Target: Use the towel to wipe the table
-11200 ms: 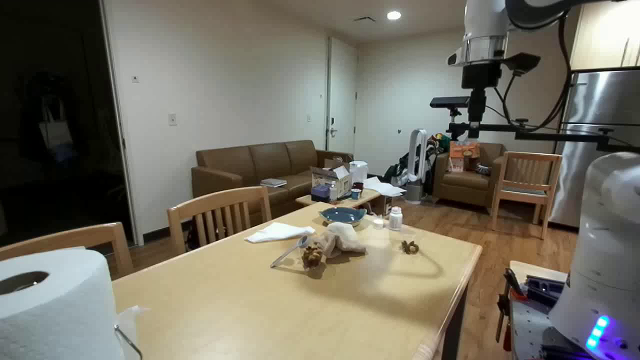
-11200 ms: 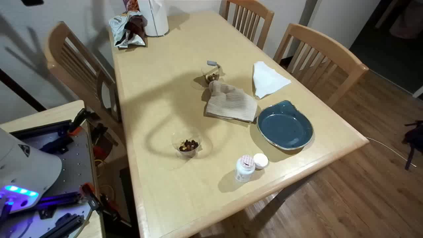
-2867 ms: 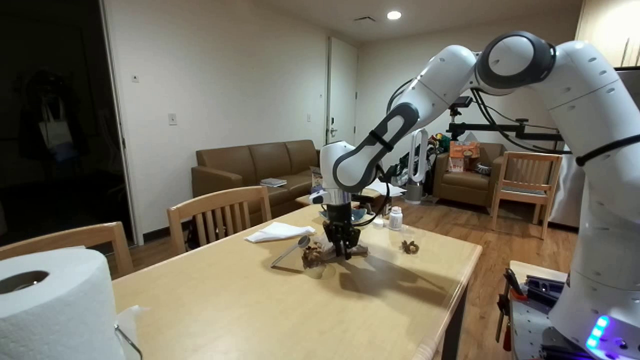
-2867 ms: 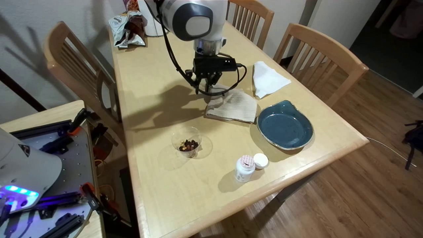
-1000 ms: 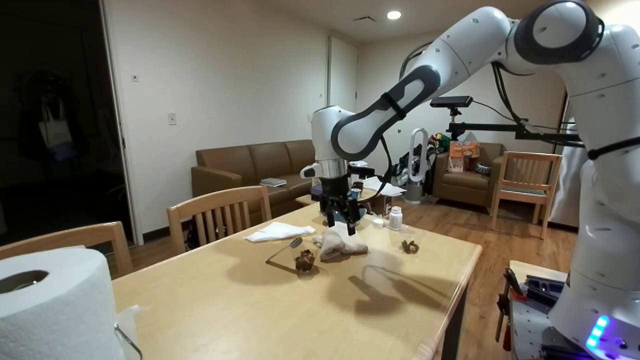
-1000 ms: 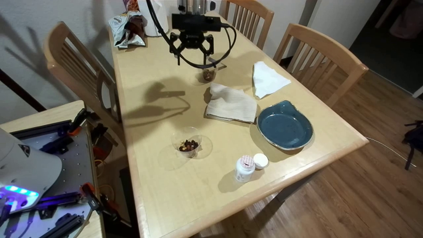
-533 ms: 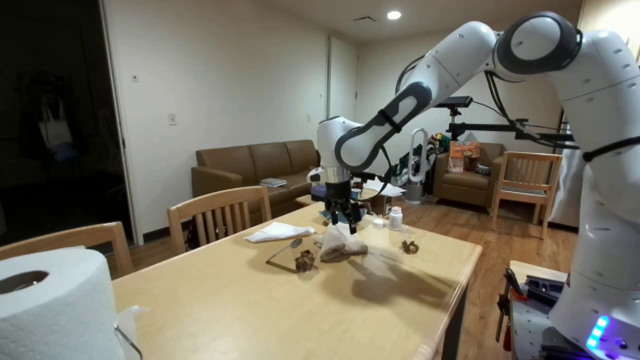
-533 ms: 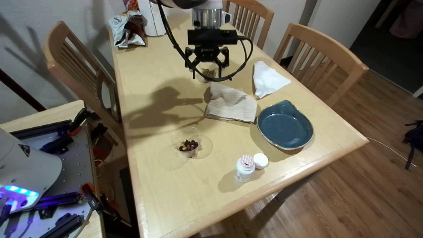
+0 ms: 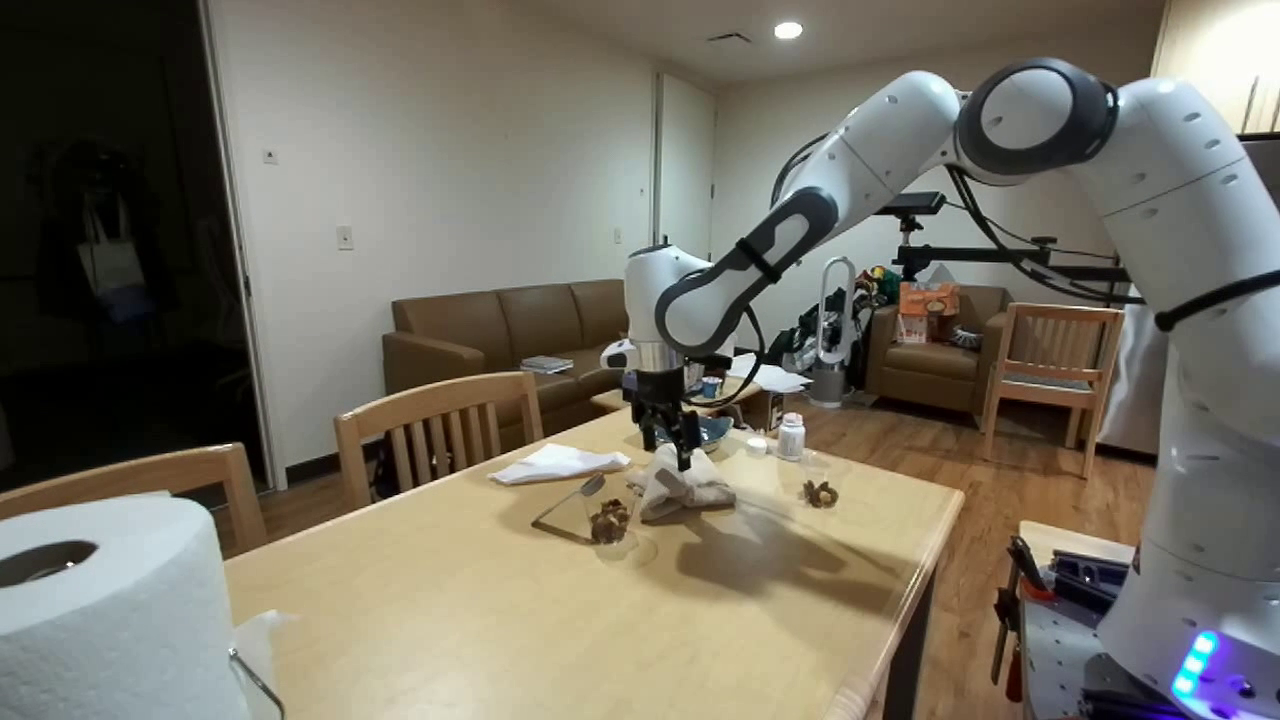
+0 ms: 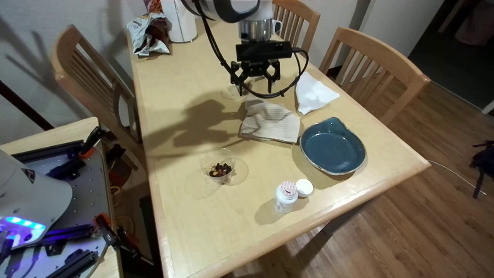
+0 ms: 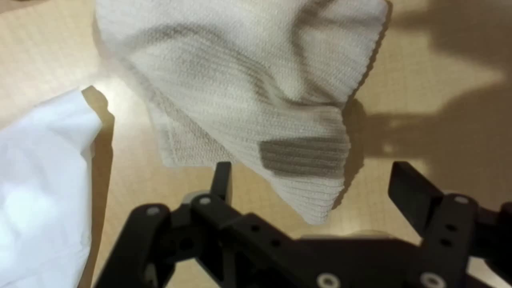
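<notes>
Two blocky fingers point(image 11: 414, 197) above a ribbed, rumpled towel point(image 11: 236, 80)

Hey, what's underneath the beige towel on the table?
From under the towel, a flap peeks out in the wrist view, apparently its own lower layer, with tabletop beside it. Whatever lies beneath the rest is covered; I can't tell.

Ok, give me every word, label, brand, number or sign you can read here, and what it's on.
None can be read.
White bottle: print on its side, too small to read.
Crumpled bag: printed, too blurred to read.
Orange box on the armchair: any print too small to read.
Sticker on the robot base: too small to read.
Towel, wrist view: no lettering shows.
</notes>
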Available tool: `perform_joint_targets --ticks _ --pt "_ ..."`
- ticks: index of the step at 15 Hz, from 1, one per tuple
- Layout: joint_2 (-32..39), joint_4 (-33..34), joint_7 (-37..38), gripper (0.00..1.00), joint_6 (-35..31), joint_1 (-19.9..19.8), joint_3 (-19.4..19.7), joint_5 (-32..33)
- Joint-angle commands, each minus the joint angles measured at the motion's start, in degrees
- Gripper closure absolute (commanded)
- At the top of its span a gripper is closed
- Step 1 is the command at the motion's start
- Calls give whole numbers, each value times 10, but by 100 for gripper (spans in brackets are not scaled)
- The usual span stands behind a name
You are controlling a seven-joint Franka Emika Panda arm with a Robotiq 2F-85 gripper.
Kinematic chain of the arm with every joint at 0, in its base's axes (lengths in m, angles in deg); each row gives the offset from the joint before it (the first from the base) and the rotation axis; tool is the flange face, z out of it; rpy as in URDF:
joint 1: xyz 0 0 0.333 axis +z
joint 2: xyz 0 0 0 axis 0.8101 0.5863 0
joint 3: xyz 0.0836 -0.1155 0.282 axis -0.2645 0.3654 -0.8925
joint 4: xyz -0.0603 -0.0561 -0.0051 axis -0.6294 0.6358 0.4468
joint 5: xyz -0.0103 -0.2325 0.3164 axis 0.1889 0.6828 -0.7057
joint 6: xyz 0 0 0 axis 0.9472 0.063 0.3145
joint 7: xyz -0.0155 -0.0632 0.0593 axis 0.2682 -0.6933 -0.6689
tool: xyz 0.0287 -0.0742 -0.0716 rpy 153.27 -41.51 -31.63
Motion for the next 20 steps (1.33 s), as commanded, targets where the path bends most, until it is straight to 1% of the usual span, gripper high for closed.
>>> perform_joint_targets --ticks 1,5,9,13,16,18,19,20 --pt "18 24 -39 0 -5 -24 -25 -16" --pt "22 31 -78 0 22 -39 -47 -50" --pt "24 34 -105 0 40 -45 -56 -77" --pt "24 43 -114 0 83 -43 -52 -85" --pt "25 50 -111 0 103 -36 -43 -69" --pt "26 55 -115 0 118 -38 -44 -75" --pt "18 37 -95 0 98 -31 -40 -70" --pt "18 39 -96 0 100 -31 -40 -70"
